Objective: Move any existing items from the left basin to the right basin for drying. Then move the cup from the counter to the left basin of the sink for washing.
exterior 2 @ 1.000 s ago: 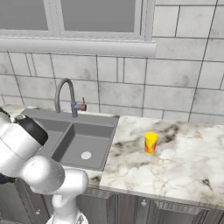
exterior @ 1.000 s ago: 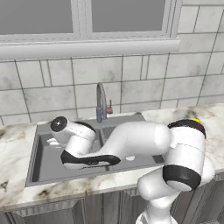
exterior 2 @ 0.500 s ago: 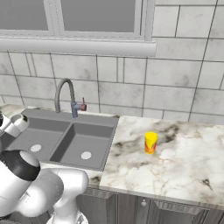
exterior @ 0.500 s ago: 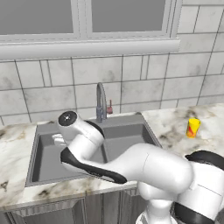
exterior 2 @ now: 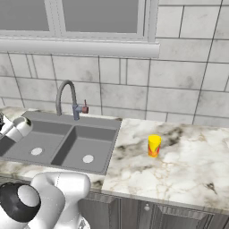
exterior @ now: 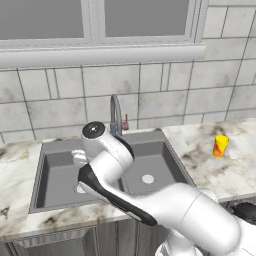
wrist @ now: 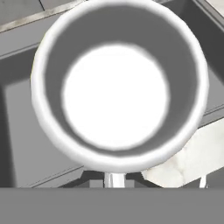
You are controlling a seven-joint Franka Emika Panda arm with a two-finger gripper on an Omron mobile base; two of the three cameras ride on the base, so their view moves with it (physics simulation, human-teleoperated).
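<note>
Presently the mug [wrist: 116,87] sits close under the hand camera, mouth toward the lens: a white rim, grey inner wall, white bottom, nothing inside it. The claw [wrist: 114,178] is nearly shut at the mug's lower edge and appears to pinch the rim there, though the fingertips are mostly hidden. Dark grey sink walls show behind the mug, with a patch of marble at one corner.

In the left base view the arm reaches over the sink [exterior: 60,145] and its wrist hangs above the left basin [exterior: 55,175]. A small white piece just beside the wrist may be the mug; I cannot tell for sure. The basin floor that shows is bare apart from its silver drain [exterior: 80,189], part hidden by the arm. The right basin [exterior: 160,167] holds only its drain [exterior: 147,178].

The cup [exterior 2: 154,146] stands upright on the surface [exterior 2: 188,165], to the right of the sink and well apart from it, yellow with a red-orange band. The faucet [exterior 2: 65,96] curves up behind the divider, a red lever [exterior 2: 84,108] at its side. Grey tiles [exterior 2: 179,94] cover the wall, with a window sill [exterior 2: 80,46] above. Dark cabinet fronts [exterior 2: 147,217] run below the surface.
</note>
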